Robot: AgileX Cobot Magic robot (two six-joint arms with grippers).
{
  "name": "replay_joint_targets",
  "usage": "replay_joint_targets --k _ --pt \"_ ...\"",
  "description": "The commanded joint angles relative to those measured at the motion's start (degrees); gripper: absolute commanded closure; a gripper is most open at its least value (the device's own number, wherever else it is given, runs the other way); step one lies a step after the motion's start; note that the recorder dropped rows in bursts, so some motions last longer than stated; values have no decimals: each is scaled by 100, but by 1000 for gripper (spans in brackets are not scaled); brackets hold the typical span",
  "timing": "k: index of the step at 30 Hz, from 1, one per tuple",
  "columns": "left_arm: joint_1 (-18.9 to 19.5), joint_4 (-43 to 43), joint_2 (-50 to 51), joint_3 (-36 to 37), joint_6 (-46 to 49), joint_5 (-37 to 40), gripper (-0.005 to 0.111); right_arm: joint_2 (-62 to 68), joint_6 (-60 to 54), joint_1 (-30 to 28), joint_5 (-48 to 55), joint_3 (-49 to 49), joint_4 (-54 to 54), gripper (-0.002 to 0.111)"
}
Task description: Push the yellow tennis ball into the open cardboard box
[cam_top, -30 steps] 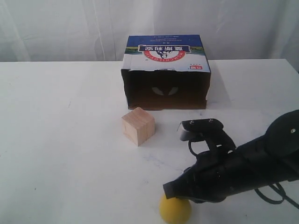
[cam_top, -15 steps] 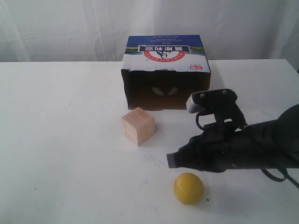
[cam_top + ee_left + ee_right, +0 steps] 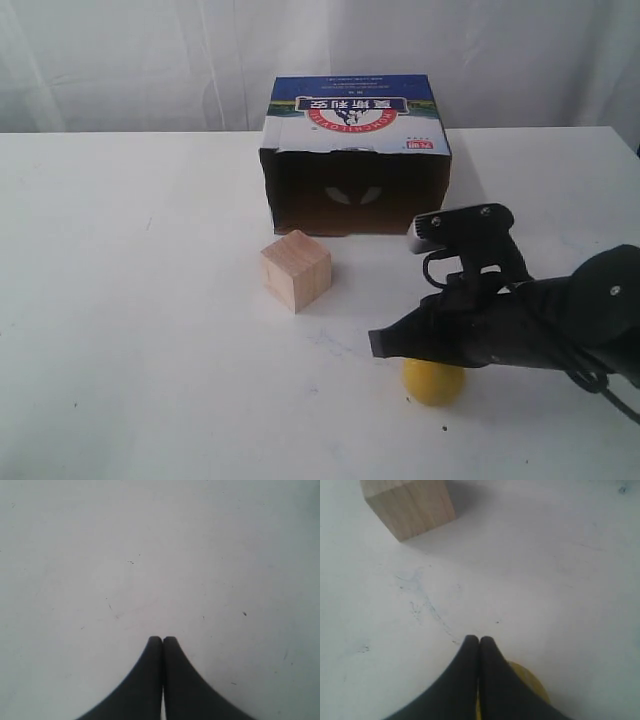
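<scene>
The yellow tennis ball [image 3: 433, 383] lies on the white table, half hidden under my right arm; a sliver of it [image 3: 532, 682] shows behind the fingers in the right wrist view. My right gripper [image 3: 378, 343] is shut and empty, its tip [image 3: 479, 640] just past the ball toward the wooden cube. The open cardboard box [image 3: 356, 155] stands at the back, its dark opening facing the ball. My left gripper [image 3: 162, 639] is shut over bare table, out of the exterior view.
A pale wooden cube [image 3: 295, 270] sits left of the ball, in front of the box's left corner, also in the right wrist view [image 3: 410, 507]. A white curtain hangs behind the table [image 3: 120, 300].
The ball has rolled away from the near edge toward the box and to the right. My right arm swung right and back, and now covers the ball's top.
</scene>
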Motion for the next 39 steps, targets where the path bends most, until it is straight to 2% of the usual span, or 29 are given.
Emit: replay_joint_targets --k 1,12,21,23,26,29,31,34,37,39 --pt "13 -33 2 14 -44 31 107 344 -51 -4 -436 50 13 108" --pt "13 -33 2 14 -44 31 107 568 -51 -4 -980 39 13 108" --pt "13 -33 2 14 -44 31 107 -24 -246 -4 -2983 -10 82 108" --pt "13 -33 2 14 -44 31 107 -314 -822 -4 -2808 -10 277 108" --pt "13 -33 2 14 -44 31 107 -689 -1983 -14 -1985 -10 1130 108" --pt "13 -33 2 14 -44 31 107 -758 -3266 -286 -1029 -10 2802 108" --pt "13 -33 2 14 -44 31 107 -758 -3859 -515 -919 -21 3601 108" --pt "13 -33 2 14 -44 31 107 -720 -5067 -854 -1435 -179 4215 108" --pt "13 -33 2 14 -44 31 107 -574 -7046 -1081 -2697 -568 4611 108" --pt "13 -33 2 14 -44 31 107 -440 -7644 -1167 -3841 -828 4611 108"
